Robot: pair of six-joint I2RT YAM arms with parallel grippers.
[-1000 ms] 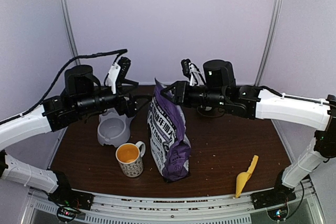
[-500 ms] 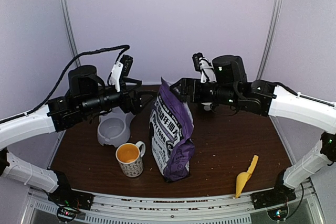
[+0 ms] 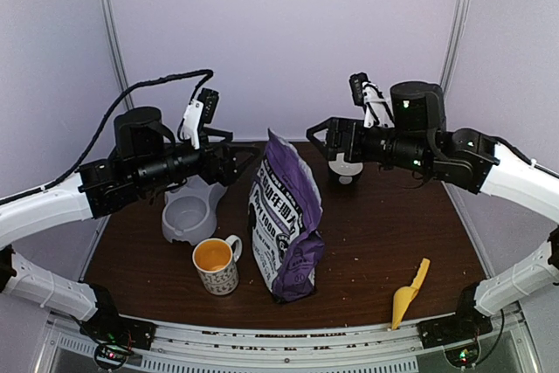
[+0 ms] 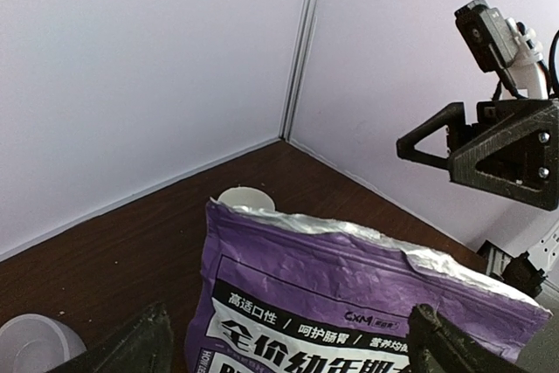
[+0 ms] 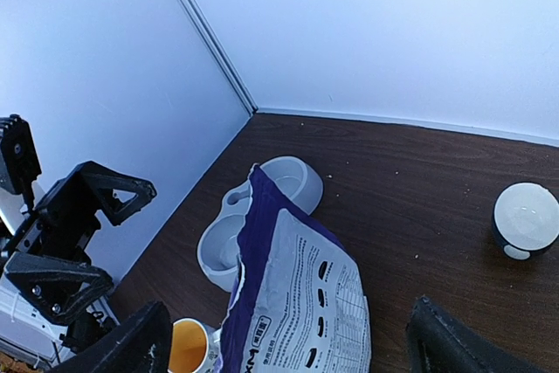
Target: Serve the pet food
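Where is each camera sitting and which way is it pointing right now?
Top: high behind the robot, looking down and forward; shows left gripper, right gripper, bag between.
Left wrist: on the left arm, facing right over the bag top; own fingers low, right gripper opposite.
Right wrist: on the right arm, facing left and down; own fingers low, left gripper opposite.
Shared: all three see the bag.

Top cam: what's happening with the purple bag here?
Nothing is gripped. The purple food bag stands upright mid-table on its own. The left gripper hovers open beside its top edge. The right gripper is open too, clear of the bag toward the back right. The grey bowl looks empty, and the yellow scoop lies untouched near the front edge.
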